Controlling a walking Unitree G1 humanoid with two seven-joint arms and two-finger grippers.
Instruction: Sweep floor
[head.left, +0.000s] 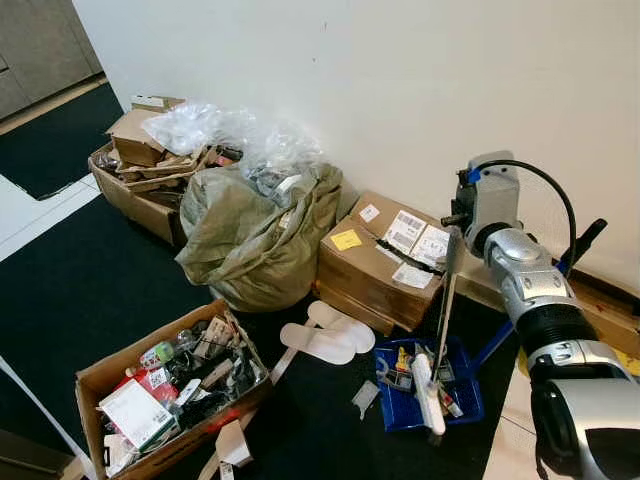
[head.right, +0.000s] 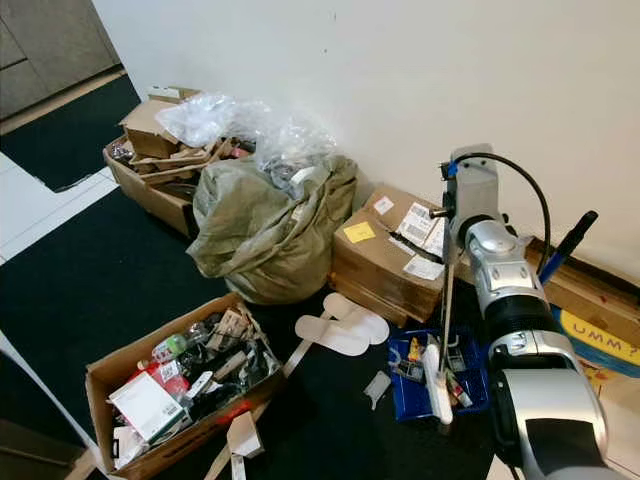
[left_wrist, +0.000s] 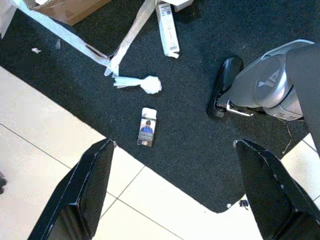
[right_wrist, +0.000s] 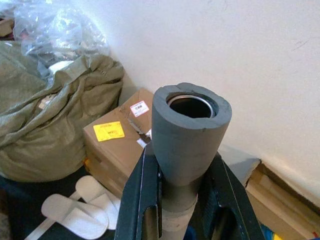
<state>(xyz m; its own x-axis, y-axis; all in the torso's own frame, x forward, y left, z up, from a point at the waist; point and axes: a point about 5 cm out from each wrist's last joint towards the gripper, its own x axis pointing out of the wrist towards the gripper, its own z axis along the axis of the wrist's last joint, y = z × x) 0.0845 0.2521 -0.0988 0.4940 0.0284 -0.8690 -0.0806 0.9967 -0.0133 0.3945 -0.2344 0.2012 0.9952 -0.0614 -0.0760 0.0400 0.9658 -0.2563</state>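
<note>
I'm clamping my right gripper (right_wrist: 182, 200) on the broom handle (right_wrist: 187, 135), its head lying in the blue dustpan (head.left: 462, 405) beside the taped carton (head.left: 375, 265); my left gripper (left_wrist: 175, 192) is hanging wide open, holding nothing.

Silver right arm (head.left: 545, 300), black cable, black fingers (left_wrist: 85, 195), blk foot.

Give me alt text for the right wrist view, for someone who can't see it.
The right hand grips a grey foam-covered handle seen end-on. Behind it, along a white wall, sit a taped cardboard box, a green sack and white slippers.
</note>
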